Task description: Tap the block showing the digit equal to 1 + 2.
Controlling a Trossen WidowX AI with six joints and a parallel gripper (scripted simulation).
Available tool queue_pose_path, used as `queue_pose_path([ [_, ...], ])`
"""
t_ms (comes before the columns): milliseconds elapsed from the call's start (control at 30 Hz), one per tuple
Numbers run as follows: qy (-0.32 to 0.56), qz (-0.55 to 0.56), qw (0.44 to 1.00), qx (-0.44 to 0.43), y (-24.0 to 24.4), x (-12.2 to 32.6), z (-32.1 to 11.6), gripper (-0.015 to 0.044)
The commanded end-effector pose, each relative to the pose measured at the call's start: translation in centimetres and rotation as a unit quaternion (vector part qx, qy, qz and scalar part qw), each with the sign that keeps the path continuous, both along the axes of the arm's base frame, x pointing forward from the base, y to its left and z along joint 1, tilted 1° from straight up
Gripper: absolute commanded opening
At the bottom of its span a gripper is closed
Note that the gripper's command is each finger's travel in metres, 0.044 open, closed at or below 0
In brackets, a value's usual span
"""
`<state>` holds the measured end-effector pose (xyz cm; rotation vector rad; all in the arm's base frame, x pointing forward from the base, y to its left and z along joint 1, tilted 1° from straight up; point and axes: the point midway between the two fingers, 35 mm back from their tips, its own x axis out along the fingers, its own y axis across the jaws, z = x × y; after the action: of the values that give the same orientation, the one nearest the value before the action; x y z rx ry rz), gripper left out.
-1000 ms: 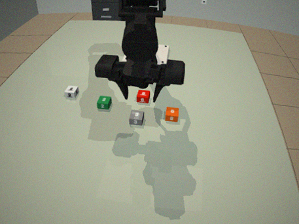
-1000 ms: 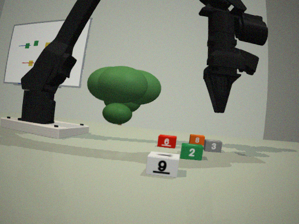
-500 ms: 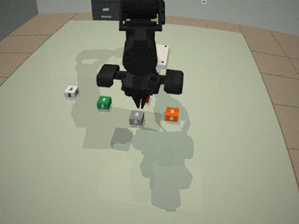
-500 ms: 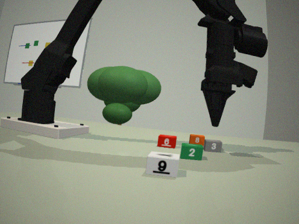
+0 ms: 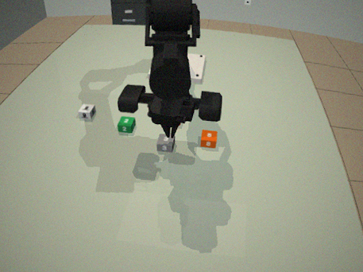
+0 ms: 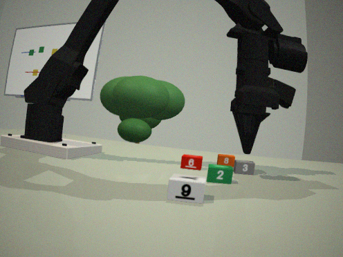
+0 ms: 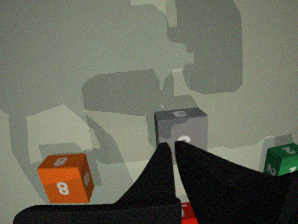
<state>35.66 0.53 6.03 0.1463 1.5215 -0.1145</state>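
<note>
The grey block (image 5: pixel 166 145) (image 6: pixel 245 168) (image 7: pixel 185 125) shows a 3 and sits flat on the table. My gripper (image 5: pixel 170 136) (image 6: pixel 247 153) (image 7: pixel 170 149) is shut, with nothing between its tips. The tips point down just above the grey block; in the exterior view a small gap shows between them and its top. In the wrist view the tips overlap the block's near edge, and part of the block is hidden behind them.
An orange 8 block (image 5: pixel 209 139) (image 6: pixel 226 160) (image 7: pixel 65 180), a green 2 block (image 5: pixel 126 125) (image 6: pixel 220 174) (image 7: pixel 282 160), a red 6 block (image 6: pixel 191 162) (image 7: pixel 188 214) and a white 9 block (image 5: pixel 87 112) (image 6: pixel 187 190) stand around. The red one is mostly hidden in the top view.
</note>
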Motion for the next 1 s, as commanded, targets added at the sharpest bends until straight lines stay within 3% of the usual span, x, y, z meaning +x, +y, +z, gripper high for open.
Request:
queue_pose_path([
  [0,0.005,0.0,1.0,0.0,0.0,-0.1,-1.0,0.002],
  [400,0.005,0.0,1.0,0.0,0.0,-0.2,-1.7,0.002],
  [500,0.004,0.0,1.0,0.0,0.0,-0.2,1.0,0.002],
  [633,0.005,0.0,1.0,0.0,0.0,-0.3,1.3,0.002],
  [967,0.007,0.0,1.0,0.005,12.1,-5.9,7.6,0.0283],
])
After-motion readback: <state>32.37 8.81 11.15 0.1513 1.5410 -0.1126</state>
